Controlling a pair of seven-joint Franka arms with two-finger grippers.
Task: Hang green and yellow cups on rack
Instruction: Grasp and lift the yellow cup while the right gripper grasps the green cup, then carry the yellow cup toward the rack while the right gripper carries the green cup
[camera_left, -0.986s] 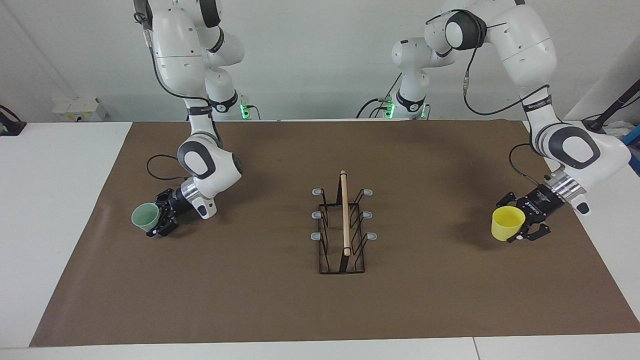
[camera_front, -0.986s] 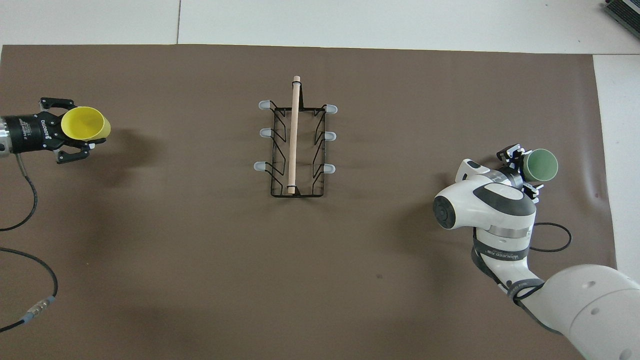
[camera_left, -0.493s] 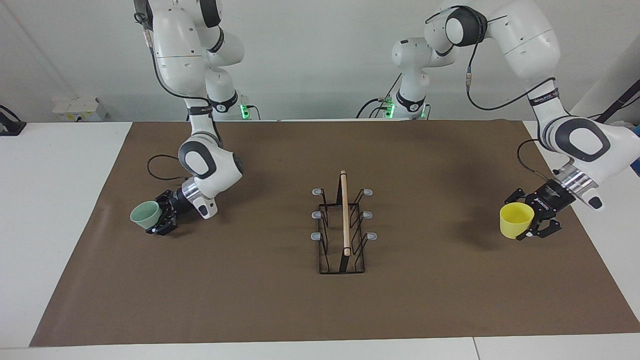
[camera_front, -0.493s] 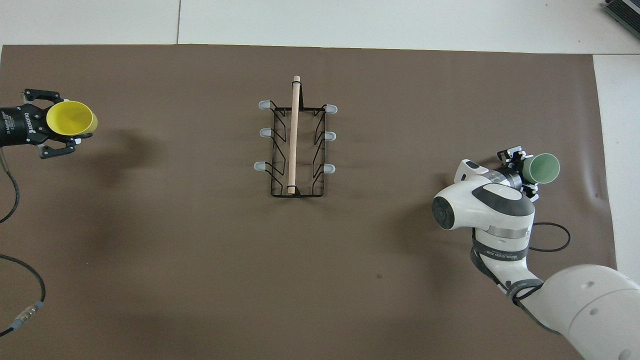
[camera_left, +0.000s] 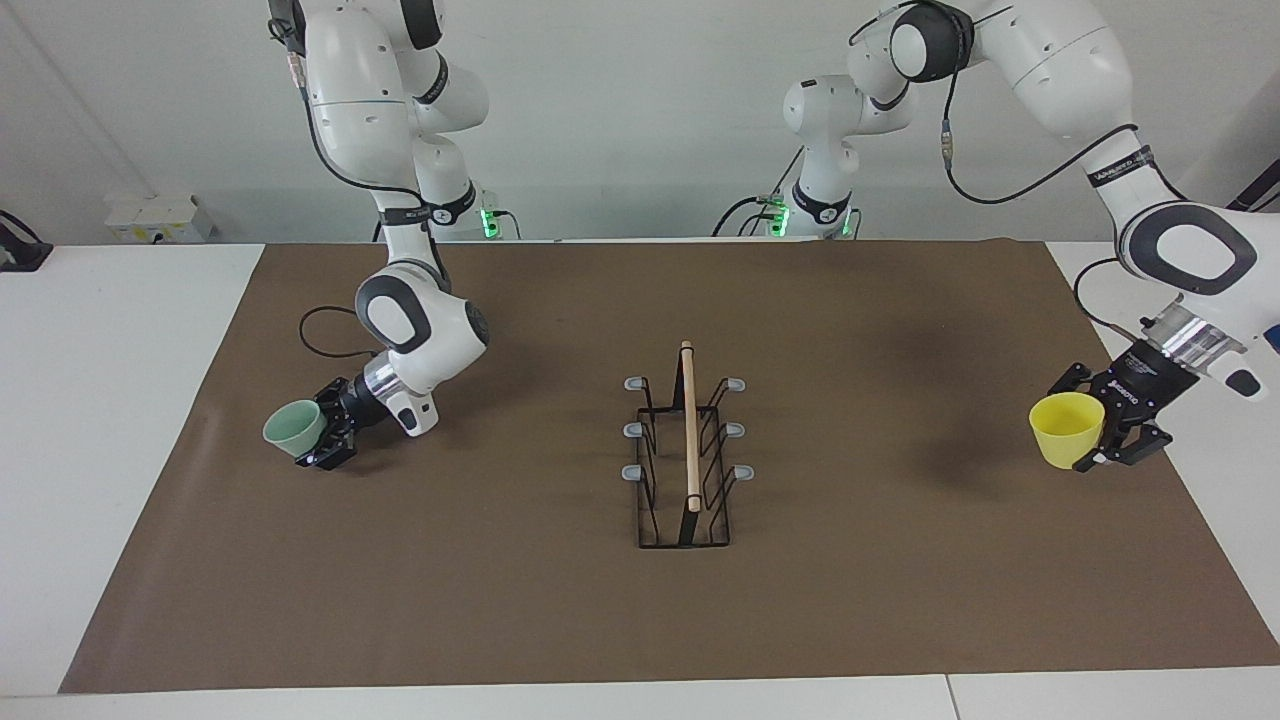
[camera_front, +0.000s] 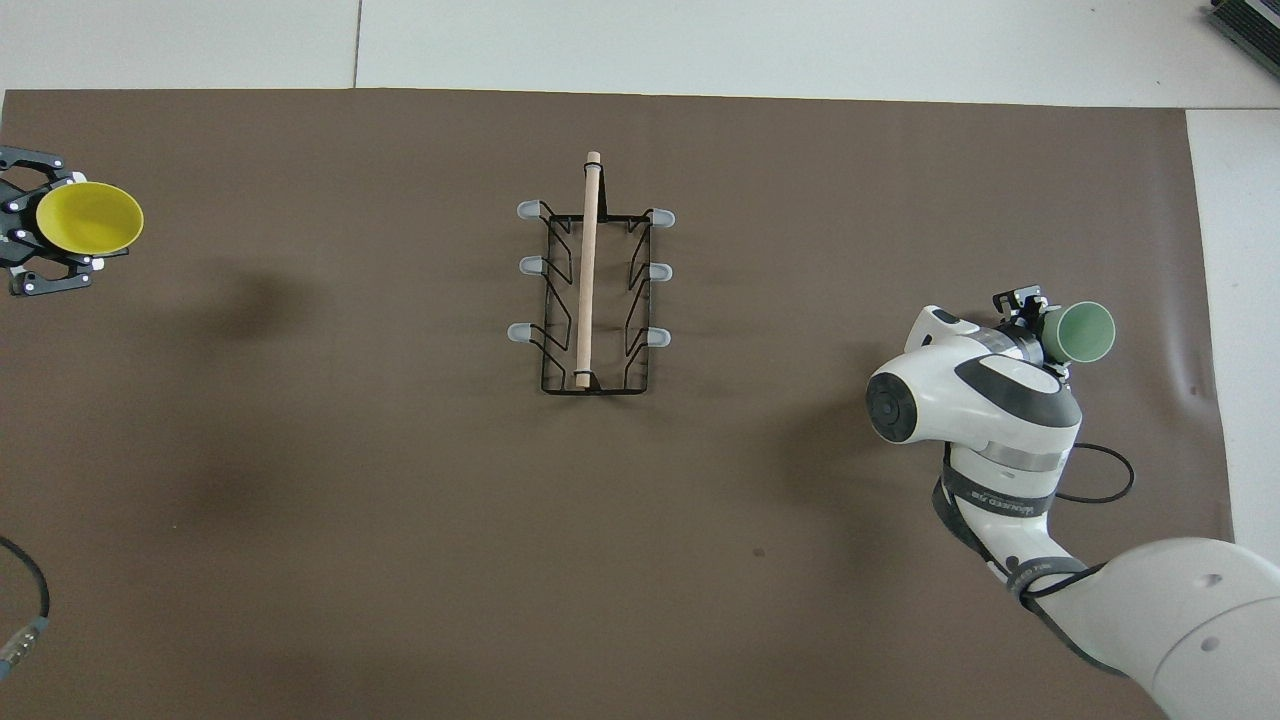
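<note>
In the facing view the left gripper (camera_left: 1098, 436) is holding the yellow cup (camera_left: 1067, 428) around its outside, raised over the brown mat (camera_left: 500, 600) at the left arm's end of the table. The right gripper (camera_left: 325, 436) is clamped on the green cup (camera_left: 292, 428), tipped on its side low over the mat toward the right arm's end; whether the cup touches the mat I cannot tell. The rack (camera_left: 686, 452) stands mid-table between them, well apart from both, with nothing on its prongs.

Both cups look like thin moulded plastic: light, fairly stiff, smooth enough to slip, and likely to flex if squeezed hard. A grip around the outside of the body, as here, seems the sensible hold, since it leaves the mouth free to be turned down over a prong.

From overhead, the yellow cup (camera_front: 90, 217) shows its open mouth, with the left gripper (camera_front: 35, 235) at the mat's edge. The green cup (camera_front: 1083, 332) points its mouth away from the right gripper (camera_front: 1040, 325), which is largely hidden under the arm's wrist. The rack (camera_front: 592, 290) shows its wooden rod handle (camera_front: 588, 265) along the top.

Counted: two cups, one green and one yellow; one rack with six grey-tipped prongs, three a side; two grippers.
</note>
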